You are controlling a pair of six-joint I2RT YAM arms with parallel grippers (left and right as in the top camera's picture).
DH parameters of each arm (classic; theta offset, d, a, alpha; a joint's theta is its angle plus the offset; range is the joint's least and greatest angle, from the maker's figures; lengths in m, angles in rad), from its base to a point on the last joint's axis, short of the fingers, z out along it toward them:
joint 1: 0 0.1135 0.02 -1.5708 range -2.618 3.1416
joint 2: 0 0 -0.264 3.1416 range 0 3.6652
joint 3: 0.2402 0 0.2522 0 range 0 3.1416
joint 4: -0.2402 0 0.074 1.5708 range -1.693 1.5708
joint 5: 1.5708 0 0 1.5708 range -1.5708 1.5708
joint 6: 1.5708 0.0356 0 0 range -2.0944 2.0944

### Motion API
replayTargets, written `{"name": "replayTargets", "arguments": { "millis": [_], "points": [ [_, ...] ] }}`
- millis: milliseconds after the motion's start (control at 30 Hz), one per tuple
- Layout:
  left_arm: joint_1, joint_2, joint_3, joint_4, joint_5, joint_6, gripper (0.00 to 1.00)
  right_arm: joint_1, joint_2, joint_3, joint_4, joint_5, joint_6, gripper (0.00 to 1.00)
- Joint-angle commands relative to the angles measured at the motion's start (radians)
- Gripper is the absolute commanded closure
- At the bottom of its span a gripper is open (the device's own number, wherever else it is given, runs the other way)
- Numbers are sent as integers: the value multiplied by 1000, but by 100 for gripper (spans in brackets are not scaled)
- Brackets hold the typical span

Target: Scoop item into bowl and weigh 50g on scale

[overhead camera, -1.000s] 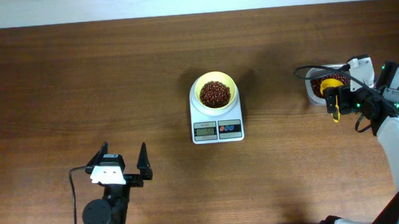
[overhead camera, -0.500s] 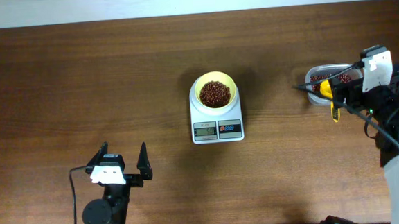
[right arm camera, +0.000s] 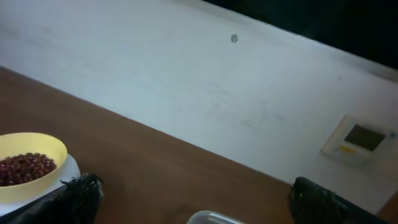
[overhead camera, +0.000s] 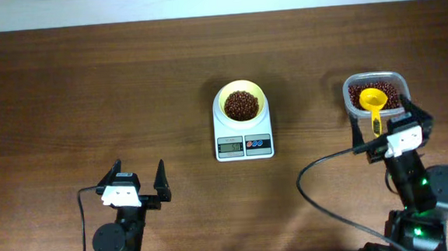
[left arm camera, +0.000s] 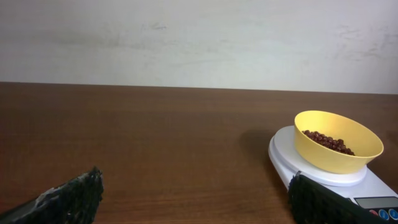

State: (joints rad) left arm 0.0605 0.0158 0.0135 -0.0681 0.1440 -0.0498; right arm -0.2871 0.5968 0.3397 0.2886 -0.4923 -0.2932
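Ground: dark brown wooden table (overhead camera: 89,87), with a strip of pale wall (overhead camera: 201,1) along its far edge. At near left, the left gripper (overhead camera: 139,171), black with a white housing; fingers spread wide, nothing between them, well apart from every other entry. In its wrist view, both fingertips (left arm camera: 71,196) sat at the lower corners with bare wood between. At centre, a flat white, roughly square digital kitchen scale (overhead camera: 244,145), with a grey display and red and blue buttons on the near edge; reading too small to tell. On its platform stood a small round pale yellow plastic bowl (overhead camera: 224,102), upright, holding a low heap of small dark reddish-brown beans (overhead camera: 241,104). At right, well apart from the scale, a clear rounded-rectangular plastic container (overhead camera: 346,95) with more beans. In it lay a yellow handled plastic scoop (overhead camera: 373,101), cup on the beans, handle pointing over the near rim. Just near of that rim, the right gripper (overhead camera: 390,127), fingers splayed wide, gripping nothing; contact with the handle's end could not be told.
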Motion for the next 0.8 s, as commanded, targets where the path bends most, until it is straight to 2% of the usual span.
{"name": "replayTargets", "arguments": {
  "millis": [0,67,133,233,333,567,667,767],
  "points": [
    [6,-4,-3,-4,-11,-3,1,27,-95,-66,3,55,45,1],
    [6,-4,-3,-4,-11,-3,1,53,-150,-112,4,106,60,1],
    [6,-4,-3,-4,-11,-3,1,84,-224,-182,5,199,143,1],
    [6,-4,-3,-4,-11,-3,1,119,-376,-335,54,254,154,1],
    [6,-4,-3,-4,-11,-3,1,130,-496,-334,-108,295,156,1],
    [6,-4,-3,-4,-11,-3,1,150,-530,-334,-264,354,219,1],
    [6,-4,-3,-4,-11,-3,1,192,-533,-334,-295,459,329,1],
    [6,-4,-3,-4,-11,-3,1,220,-573,-334,-336,468,328,1]
  ]
}}
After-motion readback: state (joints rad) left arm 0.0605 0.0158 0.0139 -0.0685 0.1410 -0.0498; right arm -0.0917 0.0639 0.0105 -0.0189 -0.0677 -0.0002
